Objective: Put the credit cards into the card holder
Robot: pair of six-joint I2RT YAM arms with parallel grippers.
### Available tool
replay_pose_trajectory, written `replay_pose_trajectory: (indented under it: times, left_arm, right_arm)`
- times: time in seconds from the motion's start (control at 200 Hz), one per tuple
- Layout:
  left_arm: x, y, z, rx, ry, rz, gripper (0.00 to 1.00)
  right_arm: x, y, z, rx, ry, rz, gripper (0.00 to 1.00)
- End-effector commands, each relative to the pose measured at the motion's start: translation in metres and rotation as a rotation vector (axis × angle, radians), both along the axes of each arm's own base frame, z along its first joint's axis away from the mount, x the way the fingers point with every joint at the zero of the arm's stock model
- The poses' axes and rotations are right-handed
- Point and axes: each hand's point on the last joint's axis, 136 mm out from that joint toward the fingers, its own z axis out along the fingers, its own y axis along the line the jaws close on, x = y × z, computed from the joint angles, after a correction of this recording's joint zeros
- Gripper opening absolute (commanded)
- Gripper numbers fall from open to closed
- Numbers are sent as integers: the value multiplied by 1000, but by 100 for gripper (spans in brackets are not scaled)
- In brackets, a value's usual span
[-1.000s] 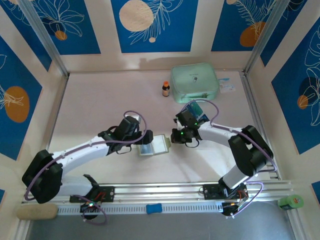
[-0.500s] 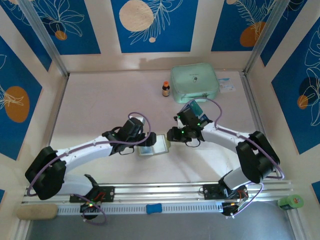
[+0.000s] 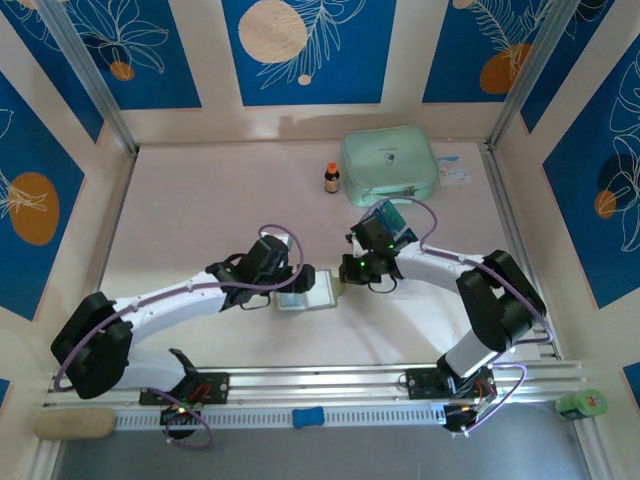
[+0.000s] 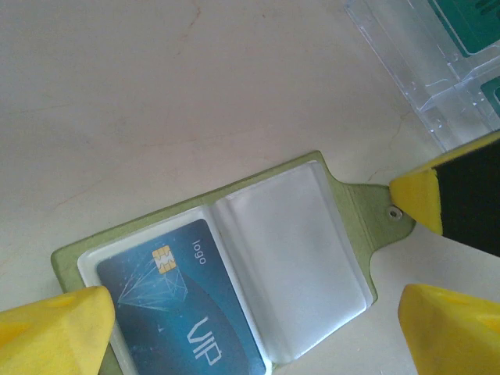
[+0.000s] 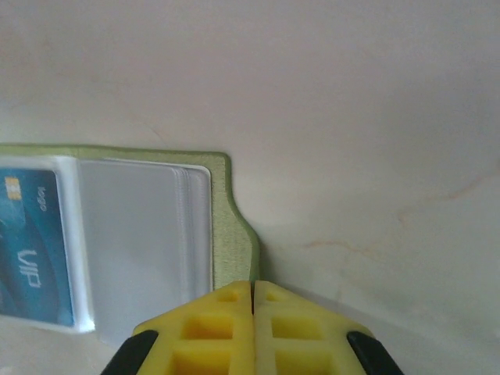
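Mid-desk (image 4: 117,94): left tool (image 4: 254,332), wide open & empty, is closing in over olive-green folding card holder (image 4: 291,266) w/ one teal VIP card (image 4: 187,312) pocketed; right tool (image 5: 252,301), re-shut, is pressing at its snap tab.

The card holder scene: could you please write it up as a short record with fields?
card holder: open, flat on the table, inside up
VIP card: in one clear pocket; the neighbouring pocket is empty
left claw: open, above the holder
right claw: shut, tip at the holder's tab end
clear tray: beside the holder, teal cards inside
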Motion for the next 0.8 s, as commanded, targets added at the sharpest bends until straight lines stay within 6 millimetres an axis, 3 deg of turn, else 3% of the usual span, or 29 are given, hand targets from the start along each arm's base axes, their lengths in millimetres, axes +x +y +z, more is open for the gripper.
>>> replay_pose_trajectory:
  times: [0.0, 0.09, 0.22, 0.305, 0.4, 0.565, 0.795]
  left_arm:
    - [6, -12, 11, -22, -25, -3, 94]
    - [6, -13, 9, -19, -22, -4, 94]
    - [5, -14, 5, -12, -16, -6, 94]
    - [4, -13, 3, -4, -14, -8, 94]
    - [3, -11, 1, 11, -14, -8, 94]
    - [3, -8, -5, 53, -16, -13, 94]
    - [1, -2, -14, 118, -19, -20, 94]
  right_arm:
    - [-12, -8, 3, 8, 7, -13, 0]
    - [-17, -9, 5, 22, 12, -17, 2]
    - [-17, -10, 16, 37, -2, -28, 25]
    - [-14, -9, 30, 50, -33, -30, 28]
    - [-10, -4, 45, 81, -57, -22, 26]
    - [-2, 13, 59, 149, -56, 6, 12]
    - [7, 33, 44, 189, 6, 18, 2]
